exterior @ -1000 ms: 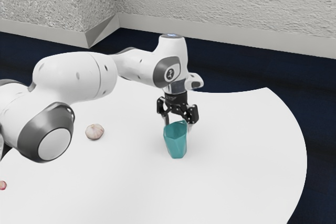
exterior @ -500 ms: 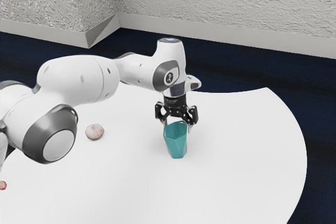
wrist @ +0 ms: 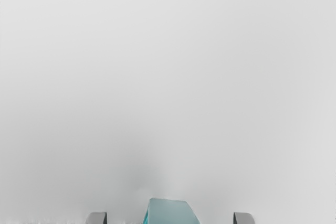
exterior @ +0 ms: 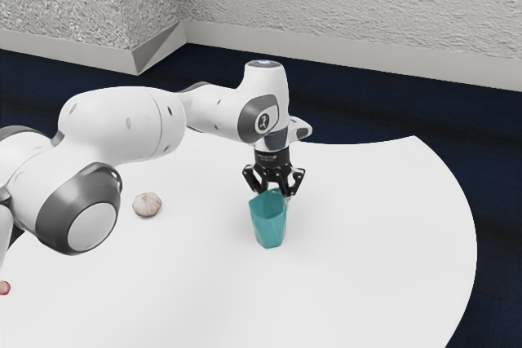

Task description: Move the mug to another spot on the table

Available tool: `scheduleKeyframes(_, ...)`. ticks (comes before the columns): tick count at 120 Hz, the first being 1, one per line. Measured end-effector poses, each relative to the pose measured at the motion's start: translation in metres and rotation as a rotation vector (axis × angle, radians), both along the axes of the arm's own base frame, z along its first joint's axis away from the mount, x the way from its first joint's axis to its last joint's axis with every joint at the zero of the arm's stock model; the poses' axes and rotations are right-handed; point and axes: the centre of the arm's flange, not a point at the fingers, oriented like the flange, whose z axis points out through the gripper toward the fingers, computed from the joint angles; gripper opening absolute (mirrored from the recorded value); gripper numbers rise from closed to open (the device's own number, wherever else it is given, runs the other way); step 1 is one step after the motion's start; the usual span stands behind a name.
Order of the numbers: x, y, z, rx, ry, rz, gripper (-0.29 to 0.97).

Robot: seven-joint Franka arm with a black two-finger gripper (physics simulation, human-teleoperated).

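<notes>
A teal faceted mug stands upright on the white table, near its middle. My black gripper points straight down right at the mug's rim, on its far side. In the wrist view a teal part of the mug sits midway between my two fingertips, with a bare gap on each side. The fingers stand narrower than before and have nudged the mug as they close.
A small pale rounded object lies on the table toward the exterior view's left. A reddish bit sits at the left edge. The table's curved edge drops to dark floor on the right.
My fingers have drawn closer together over the mug's rim. The mug has shifted slightly toward the exterior view's left.
</notes>
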Motion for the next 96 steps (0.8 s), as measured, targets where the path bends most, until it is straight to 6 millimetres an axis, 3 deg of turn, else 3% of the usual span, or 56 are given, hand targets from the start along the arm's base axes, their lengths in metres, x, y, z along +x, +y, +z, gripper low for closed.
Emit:
scheduleKeyframes(21,0.004,0.000,0.017,0.000,-0.011,0.026,0.08)
scheduleKeyframes(37,0.006,0.014,0.028,0.007,-0.004,0.063,0.03)
scheduleKeyframes(49,0.005,0.035,0.038,-0.011,0.017,0.122,-0.02)
scheduleKeyframes(75,-0.014,0.108,0.051,-0.019,0.192,0.255,-0.07)
scheduleKeyframes(96,-0.035,0.127,0.043,-0.069,0.329,0.252,-0.07)
